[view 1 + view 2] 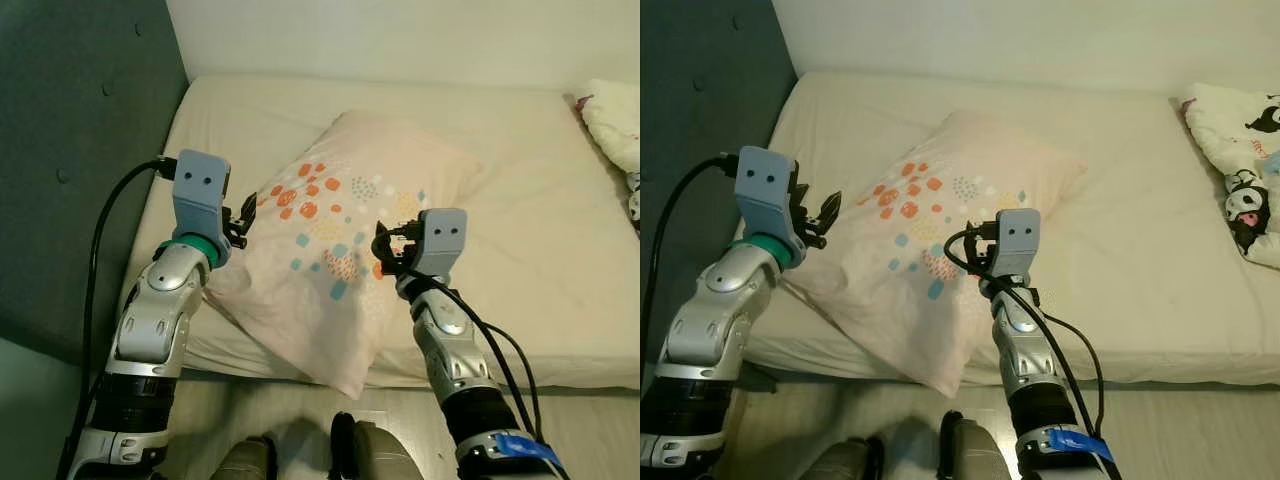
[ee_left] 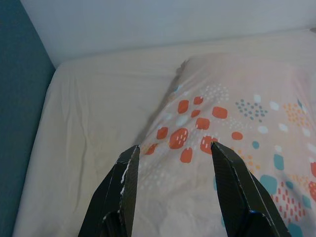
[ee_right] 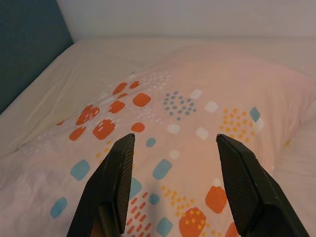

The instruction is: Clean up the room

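Two grippers are raised over a pale pink pillow [image 1: 335,240] that lies slantwise on the bed [image 1: 500,250], one corner pointing toward the far wall and the opposite corner hanging off the near edge of the mattress, above the floor [image 1: 560,420]. The pillow is printed with orange, teal and yellow blocks and dots.

The left gripper [image 2: 174,153] is at the pillow's left edge, near the side of the bed that meets the dark teal headboard [image 1: 70,150]. Its two black fingers [image 2: 126,182] are spread wide with nothing between them; in the left wrist view they frame the cluster of orange patches, and the tips do not touch the fabric.

The right gripper [image 3: 175,143] is over the pillow's near, lower half, just inside its right edge. Its fingers [image 3: 118,177] are likewise spread wide and hold nothing; between them in the right wrist view lies the printed cover, with an orange block close under the right-hand finger. There is no contact with the cover here either.

The bed carries a cream fitted sheet. At its far right edge lies a white quilt with a cartoon print [image 1: 1240,170], well apart from the pillow
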Robot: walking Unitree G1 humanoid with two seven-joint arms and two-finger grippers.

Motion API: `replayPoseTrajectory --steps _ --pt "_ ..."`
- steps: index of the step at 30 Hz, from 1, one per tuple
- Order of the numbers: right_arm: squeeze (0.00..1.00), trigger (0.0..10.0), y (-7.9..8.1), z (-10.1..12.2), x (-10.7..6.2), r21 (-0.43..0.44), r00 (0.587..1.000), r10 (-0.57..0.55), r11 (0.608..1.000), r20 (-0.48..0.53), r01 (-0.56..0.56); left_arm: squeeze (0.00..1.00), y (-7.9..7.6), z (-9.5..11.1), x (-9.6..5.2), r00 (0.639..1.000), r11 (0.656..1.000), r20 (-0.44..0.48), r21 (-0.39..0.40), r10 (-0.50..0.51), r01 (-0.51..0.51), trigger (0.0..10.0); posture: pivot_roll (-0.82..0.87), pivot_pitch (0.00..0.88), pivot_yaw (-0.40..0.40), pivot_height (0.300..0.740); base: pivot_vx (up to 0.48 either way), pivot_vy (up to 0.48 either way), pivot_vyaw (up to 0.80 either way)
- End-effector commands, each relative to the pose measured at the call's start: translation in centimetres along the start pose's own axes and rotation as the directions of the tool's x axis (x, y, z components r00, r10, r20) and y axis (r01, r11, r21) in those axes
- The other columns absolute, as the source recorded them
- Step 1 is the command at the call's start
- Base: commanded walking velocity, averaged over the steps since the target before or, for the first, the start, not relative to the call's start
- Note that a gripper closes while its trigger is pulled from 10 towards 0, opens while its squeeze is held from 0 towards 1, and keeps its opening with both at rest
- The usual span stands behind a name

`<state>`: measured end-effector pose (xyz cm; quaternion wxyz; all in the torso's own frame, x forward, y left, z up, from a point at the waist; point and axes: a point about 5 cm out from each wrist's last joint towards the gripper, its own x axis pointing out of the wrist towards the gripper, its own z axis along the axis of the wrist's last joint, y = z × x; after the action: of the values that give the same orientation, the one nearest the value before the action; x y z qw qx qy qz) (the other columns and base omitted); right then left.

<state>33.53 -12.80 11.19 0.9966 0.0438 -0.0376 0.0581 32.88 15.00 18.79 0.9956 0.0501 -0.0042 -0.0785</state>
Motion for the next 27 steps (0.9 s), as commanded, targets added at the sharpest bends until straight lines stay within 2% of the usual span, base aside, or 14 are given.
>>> replayPoseTrajectory --steps 1,15,27 --pt "0.00 10.0 -0.22 -0.43 -0.25 0.009 1.000 -0.010 1.000 -0.016 0.010 0.00 -0.07 -0.67 -0.04 1.000 1.000 -0.029 -0.010 0.000 0.000 10.0 0.00 0.153 0.008 0.740 0.000 0.000 0.00" --pt "0.00 10.0 -0.32 -0.50 -0.24 0.019 1.000 -0.014 1.000 -0.020 0.014 0.00 0.08 -0.53 -0.02 1.000 1.000 -0.024 -0.021 0.006 -0.006 10.0 0.00 0.152 0.009 0.740 0.000 0.381 0.00" --pt "0.00 10.0 -0.40 -0.53 -0.28 0.020 1.000 -0.018 1.000 -0.022 0.019 0.00 0.04 -0.37 0.04 1.000 1.000 -0.011 0.000 0.003 -0.003 10.0 0.00 0.153 0.010 0.740 0.000 0.000 0.00"
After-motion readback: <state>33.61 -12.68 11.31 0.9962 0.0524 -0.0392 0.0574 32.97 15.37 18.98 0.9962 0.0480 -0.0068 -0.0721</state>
